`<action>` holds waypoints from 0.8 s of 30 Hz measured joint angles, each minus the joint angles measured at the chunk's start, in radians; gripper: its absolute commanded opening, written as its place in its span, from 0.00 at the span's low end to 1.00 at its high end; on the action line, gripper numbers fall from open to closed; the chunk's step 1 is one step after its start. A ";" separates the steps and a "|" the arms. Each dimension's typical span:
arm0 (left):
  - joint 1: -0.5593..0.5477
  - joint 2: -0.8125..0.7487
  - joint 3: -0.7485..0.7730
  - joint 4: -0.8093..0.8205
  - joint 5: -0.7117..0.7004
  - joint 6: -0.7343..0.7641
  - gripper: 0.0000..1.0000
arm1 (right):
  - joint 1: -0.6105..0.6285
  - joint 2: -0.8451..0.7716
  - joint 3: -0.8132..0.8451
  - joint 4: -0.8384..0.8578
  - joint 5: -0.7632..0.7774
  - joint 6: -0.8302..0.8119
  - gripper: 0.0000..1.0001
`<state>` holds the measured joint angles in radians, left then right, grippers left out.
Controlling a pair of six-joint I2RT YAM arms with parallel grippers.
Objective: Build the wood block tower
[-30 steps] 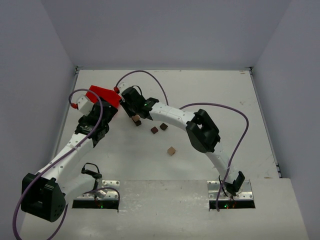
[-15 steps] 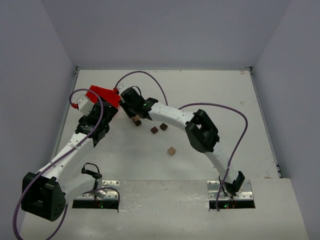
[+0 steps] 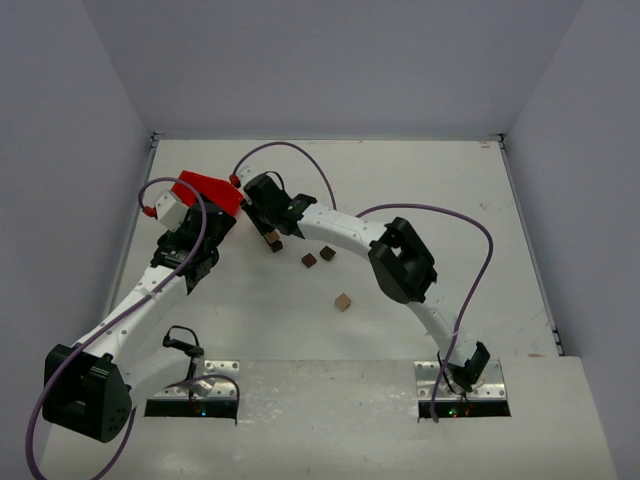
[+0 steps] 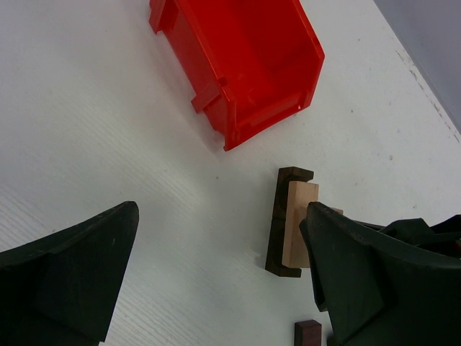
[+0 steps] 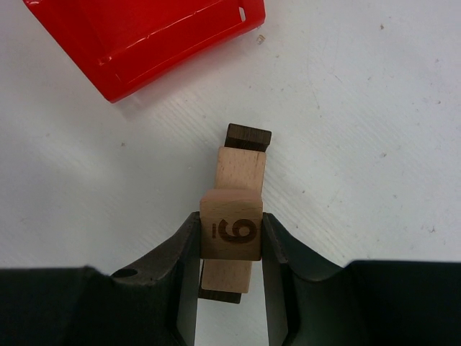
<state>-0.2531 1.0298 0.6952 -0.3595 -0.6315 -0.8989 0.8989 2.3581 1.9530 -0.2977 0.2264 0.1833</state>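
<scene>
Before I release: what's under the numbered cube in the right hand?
A light tan block, with a dark block beneath it. Whether the cube rests on them is hidden.

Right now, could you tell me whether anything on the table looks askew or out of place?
The small wooden block stack near the red plastic bin looks uneven: its dark brown block pokes out beyond the light tan numbered cube held by the right tool.

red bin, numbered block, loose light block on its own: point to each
red bin (image 4: 263, 117), left wrist view, on its front wall
numbered block (image 5: 230, 231), right wrist view, on the face bearing the number
loose light block (image 3: 343, 301), top external view, on its top face
</scene>
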 measured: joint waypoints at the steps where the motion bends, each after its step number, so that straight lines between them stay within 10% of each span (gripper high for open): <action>1: 0.000 0.000 0.000 0.000 0.000 0.000 1.00 | 0.000 0.000 0.000 0.000 0.000 0.000 0.28; 24: 0.000 0.005 0.000 0.001 0.000 0.000 1.00 | -0.001 0.007 0.005 -0.004 -0.002 0.000 0.32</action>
<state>-0.2531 1.0344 0.6952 -0.3588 -0.6312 -0.8989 0.8982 2.3655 1.9582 -0.3013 0.2246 0.1833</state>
